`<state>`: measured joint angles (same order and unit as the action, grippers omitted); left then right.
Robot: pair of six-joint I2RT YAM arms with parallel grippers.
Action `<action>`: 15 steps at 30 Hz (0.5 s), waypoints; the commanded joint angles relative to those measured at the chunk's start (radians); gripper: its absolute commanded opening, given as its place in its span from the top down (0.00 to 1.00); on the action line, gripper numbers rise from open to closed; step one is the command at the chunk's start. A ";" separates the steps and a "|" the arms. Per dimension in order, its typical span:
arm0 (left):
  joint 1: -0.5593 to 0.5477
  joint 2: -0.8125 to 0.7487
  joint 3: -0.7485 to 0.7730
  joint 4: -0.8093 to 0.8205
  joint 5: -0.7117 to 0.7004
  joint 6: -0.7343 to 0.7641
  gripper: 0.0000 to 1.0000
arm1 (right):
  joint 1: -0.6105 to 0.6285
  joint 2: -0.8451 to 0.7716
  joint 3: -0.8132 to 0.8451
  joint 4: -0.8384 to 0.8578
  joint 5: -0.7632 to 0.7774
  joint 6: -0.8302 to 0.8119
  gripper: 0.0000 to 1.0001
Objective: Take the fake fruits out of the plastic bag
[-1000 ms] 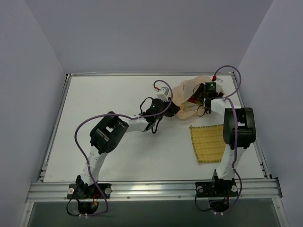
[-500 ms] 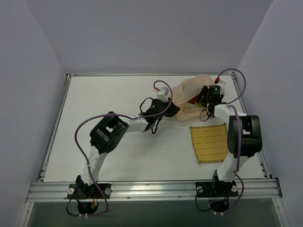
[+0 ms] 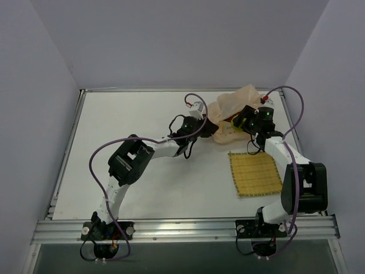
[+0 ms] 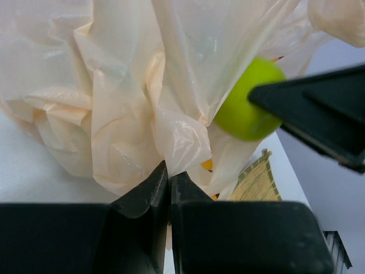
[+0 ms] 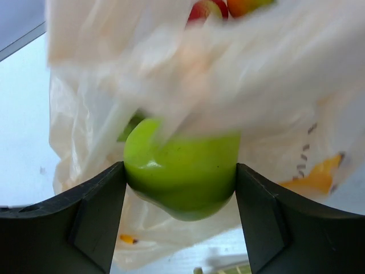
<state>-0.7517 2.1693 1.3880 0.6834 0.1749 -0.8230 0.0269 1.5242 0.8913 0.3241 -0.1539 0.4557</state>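
Top external view first: the plastic bag (image 3: 231, 108) is sitting way back at the far right of the table (image 3: 125, 125), its back edge nearly reaching the far rail. Both arms are crowding into that corner, while the whole left half of the tabletop is lying bare. The left gripper (image 3: 210, 128) is sitting at the bag's left edge and the right gripper (image 3: 245, 119) at its right side. A woven yellow mat (image 3: 255, 172) is lying flat just in front of the bag, close to the table's right edge.

Left wrist view: the left fingers are squeezed together, pinching a fold of the crinkly bag right at their tips. A green fruit (image 4: 242, 108) is poking out past the bag's edge on the right, with a black finger of the right gripper crossing in front of it. A corner of the mat is showing lower down.

Right wrist view: the right jaws are standing fairly wide with the green fruit wedged between them, both sides touching it. The bag is draping, blurry, over its top. A red fruit (image 5: 205, 8) is peeking in at the upper edge. Bare white table is showing to the left and below.
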 commanded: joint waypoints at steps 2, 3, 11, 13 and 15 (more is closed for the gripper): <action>0.015 -0.025 0.083 0.027 -0.005 -0.011 0.98 | -0.001 -0.174 -0.049 -0.046 -0.041 0.012 0.65; 0.017 -0.026 0.083 0.027 -0.003 -0.011 0.98 | 0.001 -0.200 -0.072 -0.057 -0.039 0.008 0.65; 0.029 -0.025 0.089 0.024 0.014 -0.002 0.98 | 0.021 -0.513 -0.254 -0.235 0.037 0.053 0.65; 0.029 -0.020 0.103 0.016 0.020 0.008 0.98 | 0.041 -0.585 -0.313 -0.255 0.072 0.116 0.66; 0.029 -0.020 0.108 0.013 0.029 0.018 0.98 | 0.045 -0.686 -0.380 -0.301 0.120 0.153 0.65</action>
<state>-0.7307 2.1693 1.4281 0.6765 0.1856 -0.8227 0.0578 0.9337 0.5781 0.1257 -0.1211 0.5270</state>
